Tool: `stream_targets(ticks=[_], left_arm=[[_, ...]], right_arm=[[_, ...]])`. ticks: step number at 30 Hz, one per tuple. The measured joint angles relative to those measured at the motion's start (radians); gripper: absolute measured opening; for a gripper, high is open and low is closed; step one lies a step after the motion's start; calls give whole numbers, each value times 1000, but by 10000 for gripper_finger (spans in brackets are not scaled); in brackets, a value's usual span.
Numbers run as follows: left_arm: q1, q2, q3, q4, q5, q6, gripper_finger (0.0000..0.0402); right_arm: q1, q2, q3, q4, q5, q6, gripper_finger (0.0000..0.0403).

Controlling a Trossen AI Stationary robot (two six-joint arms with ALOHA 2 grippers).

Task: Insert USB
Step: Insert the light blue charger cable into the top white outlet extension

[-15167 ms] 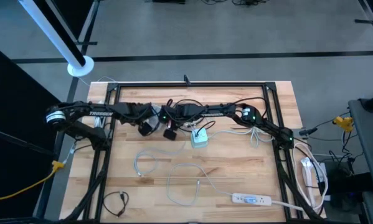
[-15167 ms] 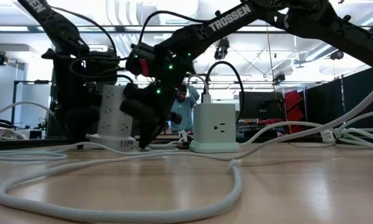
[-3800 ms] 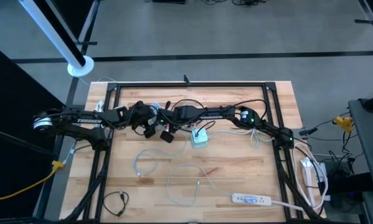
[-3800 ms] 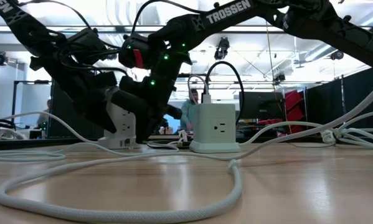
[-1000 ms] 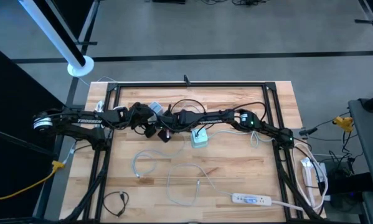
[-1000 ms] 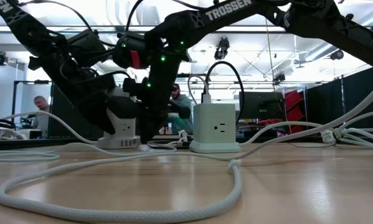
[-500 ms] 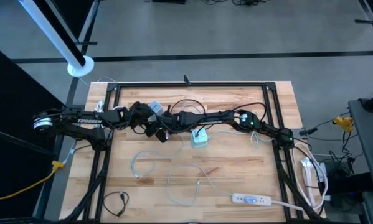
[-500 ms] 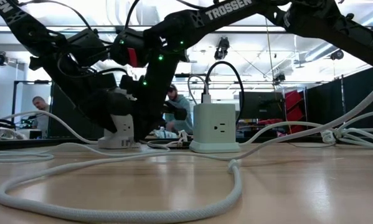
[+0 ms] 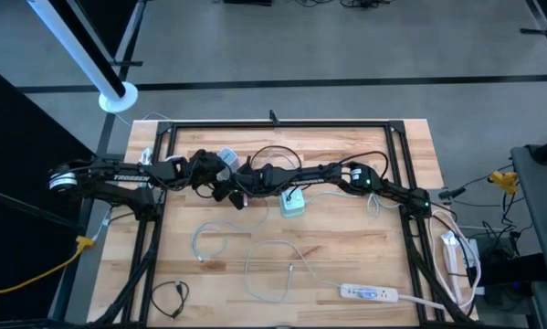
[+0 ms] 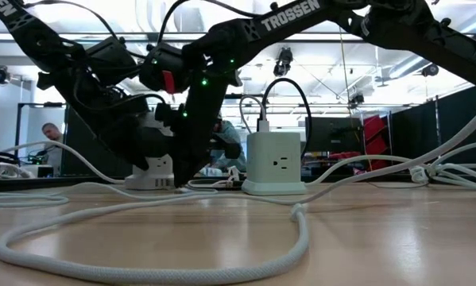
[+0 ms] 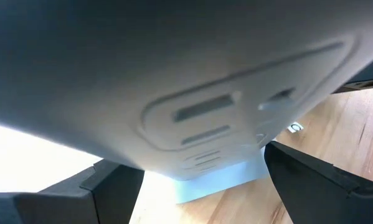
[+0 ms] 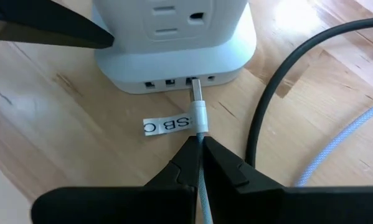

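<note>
USB plug [image 12: 199, 116] at charger tower [image 12: 174, 37] port

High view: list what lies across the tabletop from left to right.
black cable → left gripper on the white power tower → right gripper → pale green outlet cube → white power strip

You'll see grey floor [image 9: 346, 46] filling the top of the high view, with a white pole [image 9: 81, 55] at upper left. In the low view, bright ceiling lights [image 10: 166, 12] run overhead, and a person [image 10: 51, 139] sits far left.
</note>
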State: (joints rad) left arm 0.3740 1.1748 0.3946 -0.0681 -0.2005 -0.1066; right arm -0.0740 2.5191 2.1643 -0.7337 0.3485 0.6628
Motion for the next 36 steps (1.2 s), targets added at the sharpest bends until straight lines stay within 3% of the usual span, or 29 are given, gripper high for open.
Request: stream_targets(ticks=[36], left_arm=[[1, -1, 0, -23, 25, 148, 314]], right_arm=[[-11, 3, 4, 35, -10, -254, 0]])
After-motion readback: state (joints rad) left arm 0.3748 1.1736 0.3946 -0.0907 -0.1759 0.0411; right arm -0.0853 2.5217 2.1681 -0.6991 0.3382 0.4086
